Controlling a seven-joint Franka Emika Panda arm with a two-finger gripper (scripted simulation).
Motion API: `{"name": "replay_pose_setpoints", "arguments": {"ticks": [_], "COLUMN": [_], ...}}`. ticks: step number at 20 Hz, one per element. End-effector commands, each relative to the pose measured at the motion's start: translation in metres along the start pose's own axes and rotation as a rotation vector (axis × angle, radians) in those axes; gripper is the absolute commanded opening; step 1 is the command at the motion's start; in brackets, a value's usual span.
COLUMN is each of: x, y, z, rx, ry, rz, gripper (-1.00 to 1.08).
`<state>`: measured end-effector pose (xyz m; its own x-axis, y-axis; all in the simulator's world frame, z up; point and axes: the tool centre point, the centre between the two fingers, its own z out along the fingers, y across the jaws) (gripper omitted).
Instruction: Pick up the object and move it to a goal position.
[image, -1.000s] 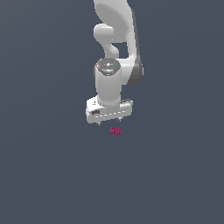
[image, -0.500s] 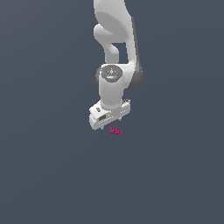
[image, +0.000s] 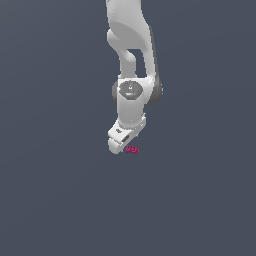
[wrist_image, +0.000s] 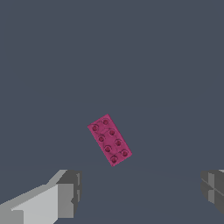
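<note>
The object (image: 132, 149) is a tiny magenta-pink studded brick lying flat on the dark grey floor. In the wrist view the object (wrist_image: 109, 140) lies at a slant between and ahead of the two fingers. My white gripper (image: 118, 145) hangs just above the floor, beside the brick on the exterior view's left, turned at an angle. Its fingers (wrist_image: 65, 194) stand wide apart in the wrist view with nothing between them, so the gripper (wrist_image: 142, 190) is open. The brick is untouched.
The plain dark grey floor (image: 60, 200) stretches all around. The white arm (image: 131, 60) rises above the gripper to the picture's upper edge. No other objects show.
The gripper has rotated about its vertical axis and dropped lower toward the floor beside the brick. The brick has stayed where it was.
</note>
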<state>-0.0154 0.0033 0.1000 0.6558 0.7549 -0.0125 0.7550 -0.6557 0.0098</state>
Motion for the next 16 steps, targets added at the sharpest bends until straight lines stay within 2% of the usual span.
{"name": "replay_pose_setpoints", "arguments": {"ticks": [1, 9, 16], "x": [0.001, 0.004, 0.006], "y": [-0.003, -0.013, -0.02], "z": [0.006, 0.023, 0.033], "rx": [0.001, 0.004, 0.005], "ry": [0.001, 0.005, 0.011], "rz": [-0.079, -0.319, -0.468], "gripper": [1.0, 1.0, 1.0]}}
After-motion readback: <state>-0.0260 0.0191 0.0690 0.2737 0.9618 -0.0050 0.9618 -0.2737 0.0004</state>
